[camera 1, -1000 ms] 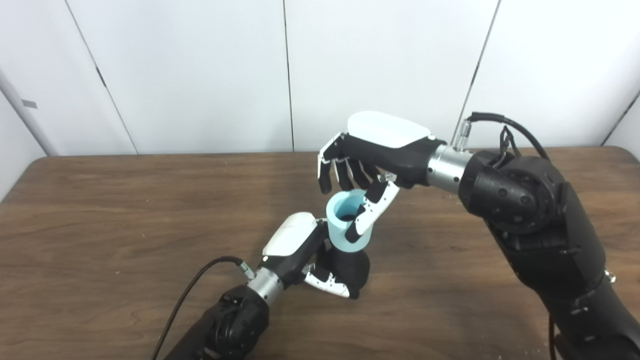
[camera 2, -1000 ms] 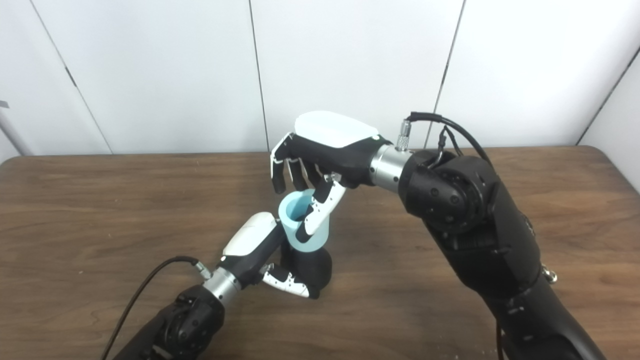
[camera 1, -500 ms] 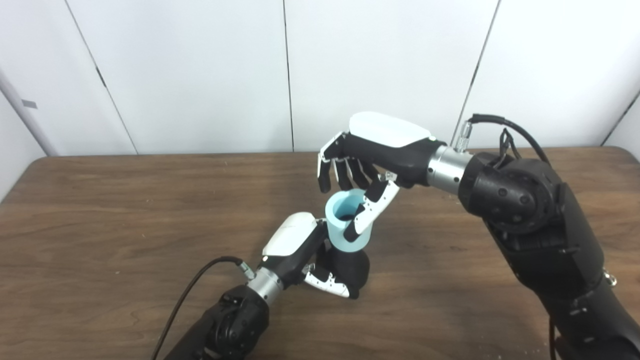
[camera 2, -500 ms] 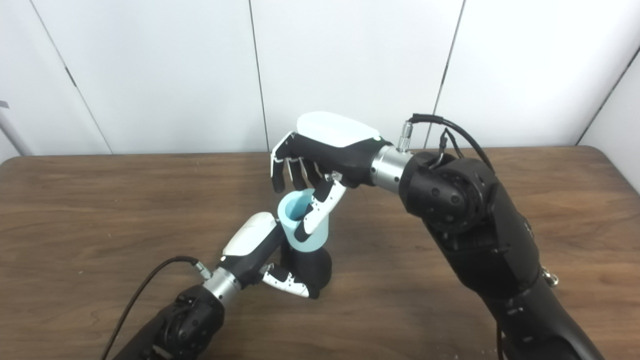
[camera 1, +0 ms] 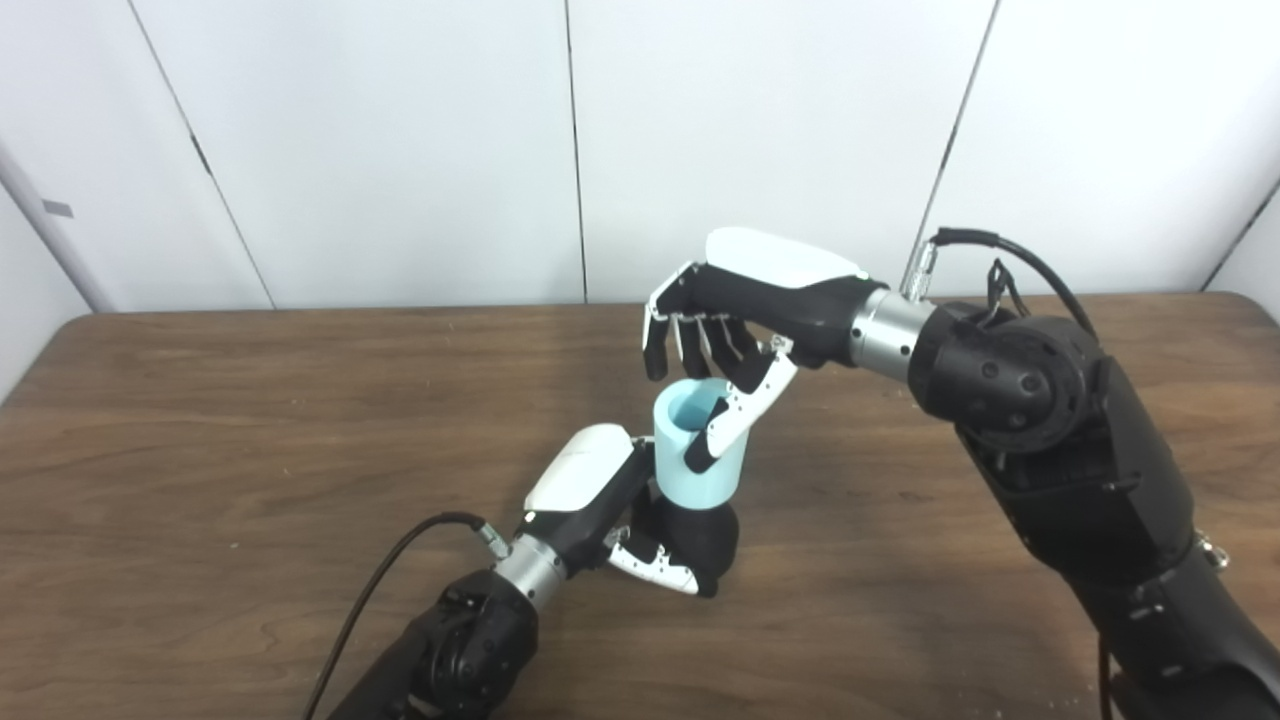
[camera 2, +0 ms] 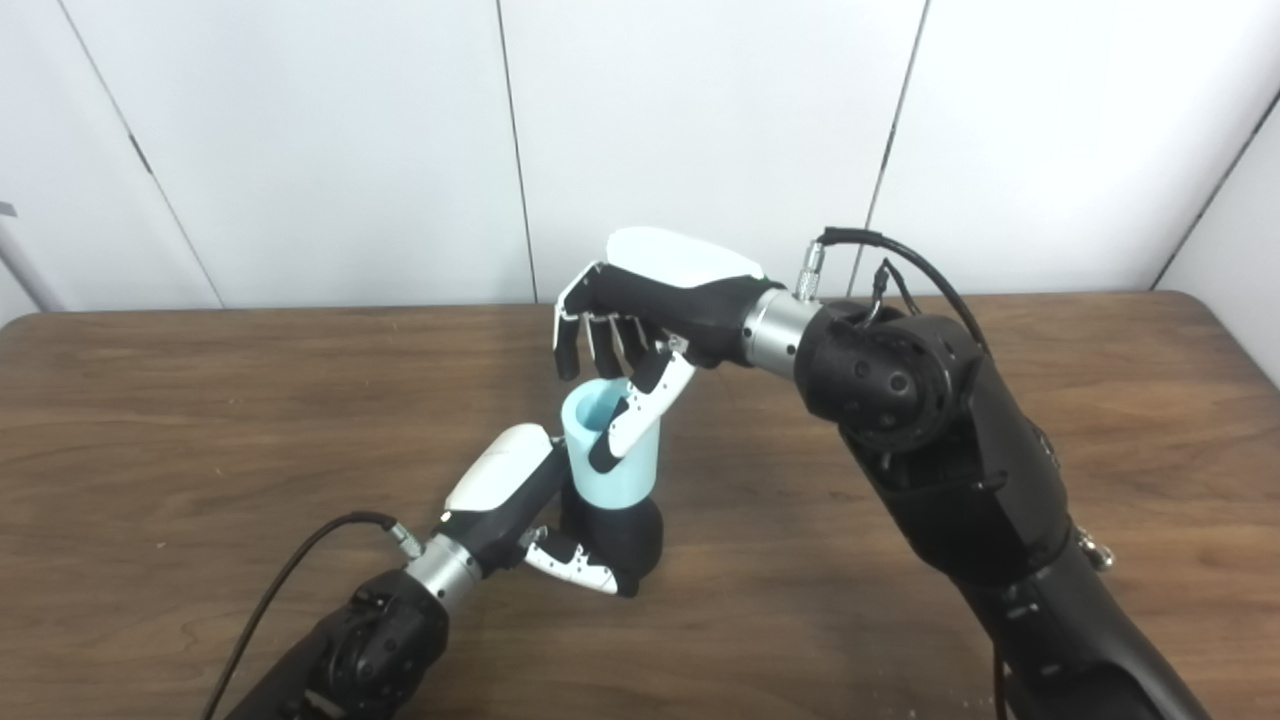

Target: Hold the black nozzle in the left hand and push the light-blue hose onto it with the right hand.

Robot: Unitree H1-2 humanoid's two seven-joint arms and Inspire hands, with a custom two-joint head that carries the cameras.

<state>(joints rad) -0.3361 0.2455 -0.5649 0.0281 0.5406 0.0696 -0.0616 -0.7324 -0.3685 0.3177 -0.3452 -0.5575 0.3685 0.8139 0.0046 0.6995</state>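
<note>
Centre frame, on brown wooden table [camera 1: 200,420]: left hand [camera 1: 600,500], fingers wrapped around black plastic nozzle [camera 1: 705,535]. Light-blue cylindrical hose [camera 1: 700,455] upright on nozzle. Right hand [camera 1: 745,300] above, fingers loosely curled, thumb touching hose rim.

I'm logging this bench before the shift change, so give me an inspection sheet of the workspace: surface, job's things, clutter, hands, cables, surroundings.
Surface: dark brown wooden table; a few pale specks near its front right edge.
Job's things: light-blue cylindrical hose stands upright on the black nozzle, open end up.
Clutter: nothing seen.
Hands: left hand wrapped around the nozzle's base; right hand above the hose, thumb against its outer wall, fingers spread over the rim, not gripping.
Cables: black cable loops from the left wrist; another black cable arcs over the right wrist.
Surroundings: white wall panels with dark seams behind the table.
</note>
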